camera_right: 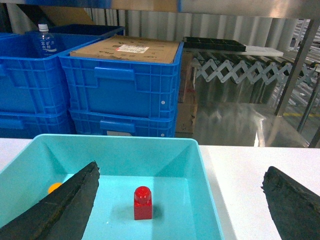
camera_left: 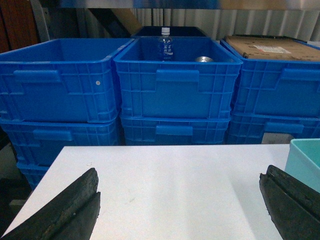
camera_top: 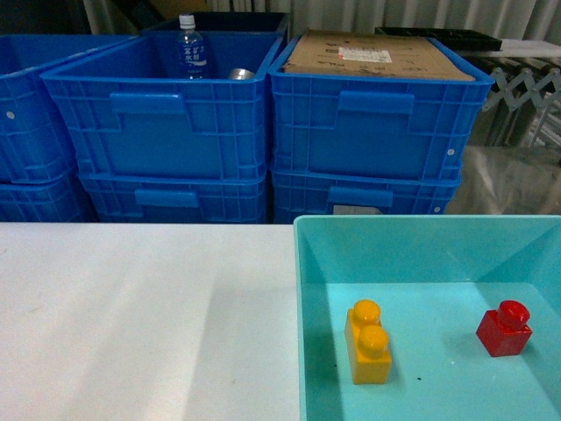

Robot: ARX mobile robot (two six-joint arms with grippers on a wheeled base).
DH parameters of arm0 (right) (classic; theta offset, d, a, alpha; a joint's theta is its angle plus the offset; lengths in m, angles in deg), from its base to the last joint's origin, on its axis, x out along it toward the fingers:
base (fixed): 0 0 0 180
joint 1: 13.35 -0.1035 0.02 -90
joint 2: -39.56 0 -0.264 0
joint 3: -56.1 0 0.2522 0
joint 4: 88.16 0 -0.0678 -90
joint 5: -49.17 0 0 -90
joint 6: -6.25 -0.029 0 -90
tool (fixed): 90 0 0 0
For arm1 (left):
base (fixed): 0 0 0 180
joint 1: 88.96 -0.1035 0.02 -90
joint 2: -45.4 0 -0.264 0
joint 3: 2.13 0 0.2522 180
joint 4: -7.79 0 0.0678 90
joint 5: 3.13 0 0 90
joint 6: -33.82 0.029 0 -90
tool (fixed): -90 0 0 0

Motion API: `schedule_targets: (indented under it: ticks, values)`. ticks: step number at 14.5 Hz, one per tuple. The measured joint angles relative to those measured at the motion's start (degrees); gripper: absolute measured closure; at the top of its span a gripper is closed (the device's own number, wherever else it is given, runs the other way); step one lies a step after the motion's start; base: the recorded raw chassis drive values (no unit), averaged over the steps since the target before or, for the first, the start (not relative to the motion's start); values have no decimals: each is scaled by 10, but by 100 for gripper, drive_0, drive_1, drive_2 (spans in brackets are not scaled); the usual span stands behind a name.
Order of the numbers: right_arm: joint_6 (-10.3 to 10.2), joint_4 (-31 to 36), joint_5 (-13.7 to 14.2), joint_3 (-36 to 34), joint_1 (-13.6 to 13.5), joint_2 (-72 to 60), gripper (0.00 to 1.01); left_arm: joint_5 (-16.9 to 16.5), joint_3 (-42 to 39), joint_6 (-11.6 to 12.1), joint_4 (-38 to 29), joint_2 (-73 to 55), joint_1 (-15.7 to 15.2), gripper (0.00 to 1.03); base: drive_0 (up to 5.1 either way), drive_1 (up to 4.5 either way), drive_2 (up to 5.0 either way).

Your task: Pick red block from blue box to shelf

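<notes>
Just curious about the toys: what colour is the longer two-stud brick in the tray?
Orange-yellow brick, clearest in the head view.

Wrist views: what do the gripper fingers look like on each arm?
Both alike: the left gripper and right gripper each show two thick, matte black fingers with rough, worn-looking edges, tapering like wedges. No cables or markings are visible. The head view shows neither arm.

The red block (camera_top: pixel 504 329) is glossy plastic, as is the orange-yellow brick (camera_top: pixel 368 342). The blue box (camera_top: pixel 302 307) is smooth plastic with a soft sheen. The tabletop (camera_top: pixel 140 324) looks matt white. The ribbed crates (camera_top: pixel 166 132) are hard plastic; one holds brown cardboard (camera_top: pixel 377 54).
</notes>
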Motion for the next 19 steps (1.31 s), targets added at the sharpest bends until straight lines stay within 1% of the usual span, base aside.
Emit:
schedule_targets:
  ticks: [1,2,3,4,5,6,7,8,9,10,11,12,14,15,16,17,18,19]
  values:
    - [-2,-1,0,0,-1,-2,3,0,0,0,0,0,0,5,0,0,0]
    - [-9,27,11,0,-19,-35,3,0,0,0,0,0,0,5,0,0,0]
    - [-12,73,28,3,-51,-93,3,0,0,0,0,0,0,5,0,0,0]
    - [-19,135,45,20,-91,-180,3,0,0,0,0,0,0,5,0,0,0]
    - [-34,192,47,58,-118,-273,3,0,0,0,0,0,0,5,0,0,0]
    - [-43,255,64,97,-138,-369,3,0,0,0,0,0,0,5,0,0,0]
    - [-45,308,77,120,-148,-453,3,0,0,0,0,0,0,5,0,0,0]
    - [-45,352,82,136,-150,-540,3,0,0,0,0,0,0,5,0,0,0]
    - [-38,391,81,151,-149,-636,3,0,0,0,0,0,0,5,0,0,0]
    - [-28,422,81,161,-146,-705,3,0,0,0,0,0,0,5,0,0,0]
    - [-10,447,78,177,-138,-769,3,0,0,0,0,0,0,5,0,0,0]
    - [8,464,68,189,-126,-817,3,0,0,0,0,0,0,5,0,0,0]
    - [26,473,37,192,-94,-874,3,0,0,0,0,0,0,5,0,0,0]
    - [30,472,17,196,-77,-893,3,0,0,0,0,0,0,5,0,0,0]
    - [32,455,-14,209,-61,-906,3,0,0,0,0,0,0,5,0,0,0]
    - [35,458,-24,217,-60,-913,3,0,0,0,0,0,0,5,0,0,0]
    - [40,443,-35,239,-80,-921,3,0,0,0,0,0,0,5,0,0,0]
    - [40,431,-30,255,-86,-934,3,0,0,0,0,0,0,5,0,0,0]
